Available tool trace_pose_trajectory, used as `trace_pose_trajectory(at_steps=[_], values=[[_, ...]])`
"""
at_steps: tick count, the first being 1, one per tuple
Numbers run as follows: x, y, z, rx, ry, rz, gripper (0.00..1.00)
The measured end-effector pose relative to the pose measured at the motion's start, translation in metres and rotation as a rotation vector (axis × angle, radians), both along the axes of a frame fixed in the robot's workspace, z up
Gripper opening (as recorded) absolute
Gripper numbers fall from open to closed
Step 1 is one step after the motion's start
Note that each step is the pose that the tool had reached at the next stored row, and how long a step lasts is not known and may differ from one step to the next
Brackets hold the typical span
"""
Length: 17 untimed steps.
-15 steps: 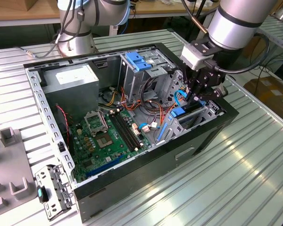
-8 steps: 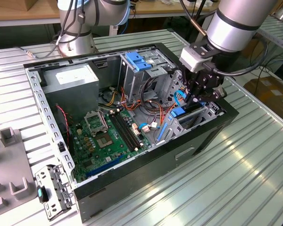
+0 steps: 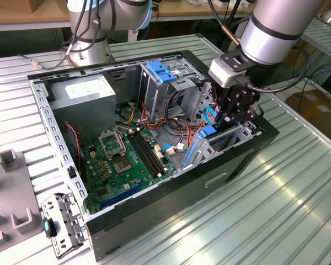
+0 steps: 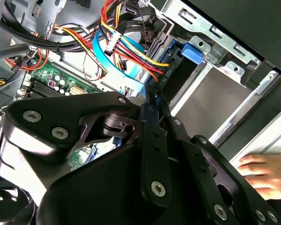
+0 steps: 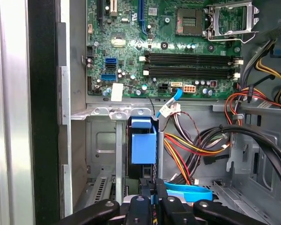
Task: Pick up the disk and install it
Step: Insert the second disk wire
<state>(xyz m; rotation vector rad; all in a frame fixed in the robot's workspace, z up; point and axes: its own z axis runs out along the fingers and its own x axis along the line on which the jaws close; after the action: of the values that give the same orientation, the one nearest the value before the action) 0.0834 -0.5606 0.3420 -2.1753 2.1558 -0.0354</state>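
The disk [image 5: 143, 146] stands edge-on in the drive bay at the front corner of the open computer case [image 3: 248, 160], with its blue side rail facing out. In the second wrist view the disk's dark end [image 4: 174, 75] sits in the metal slot under a blue tab. In the exterior view the blue rail of the disk [image 3: 208, 131] shows just below my gripper [image 3: 229, 118]. The black fingers of the gripper [image 5: 152, 187] are drawn together, shut. Their tips [image 4: 149, 96] rest at the disk's outer end, not around it.
A green motherboard [image 3: 121, 160], a grey power supply [image 3: 85, 91] and a metal cage with a blue latch [image 3: 163, 72] are in the case. Bundled cables [image 5: 201, 150] lie beside the bay. A person's hand [image 4: 262, 171] is beyond the case edge. A grey fixture [image 3: 8, 193] stands at the exterior view's left.
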Motion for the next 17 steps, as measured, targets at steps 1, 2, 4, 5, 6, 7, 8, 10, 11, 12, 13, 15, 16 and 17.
trace_pose_trajectory(at_steps=[1, 2, 4, 5, 6, 7, 8, 10, 11, 12, 13, 15, 16, 17], values=[[0.0, 0.0, 0.0, -0.0001, 0.0, 0.0, 0.16], [0.0, 0.0, 0.0, -0.0001, 0.0, 0.0, 0.16], [0.0, 0.0, -0.0002, 0.0002, 0.0, 0.0, 0.16], [0.0, 0.0, -0.0002, 0.0002, 0.0, 0.0, 0.16], [0.0, 0.0, -0.0002, 0.0003, 0.0, 0.0, 0.16], [0.0, 0.0, -0.0002, 0.0003, 0.0, 0.0, 0.16], [0.0, 0.0, -0.0003, 0.0004, 0.0, 0.0, 0.17], [0.0, 0.0, -0.0003, 0.0004, 0.0, 0.0, 0.17], [0.0, 0.0, -0.0003, 0.0003, 0.0, 0.0, 0.24], [0.0, 0.0, 0.0021, 0.0005, 0.0, 0.0, 0.24], [0.0, 0.0001, 0.0051, 0.0003, 0.0, 0.0, 0.24], [0.0, 0.0003, 0.0097, 0.0004, -0.0003, 0.0, 0.24], [0.0001, 0.0004, 0.012, 0.0004, -0.0005, 0.0, 0.24], [0.0, 0.0004, 0.0139, 0.0001, -0.0006, 0.0, 0.24]])
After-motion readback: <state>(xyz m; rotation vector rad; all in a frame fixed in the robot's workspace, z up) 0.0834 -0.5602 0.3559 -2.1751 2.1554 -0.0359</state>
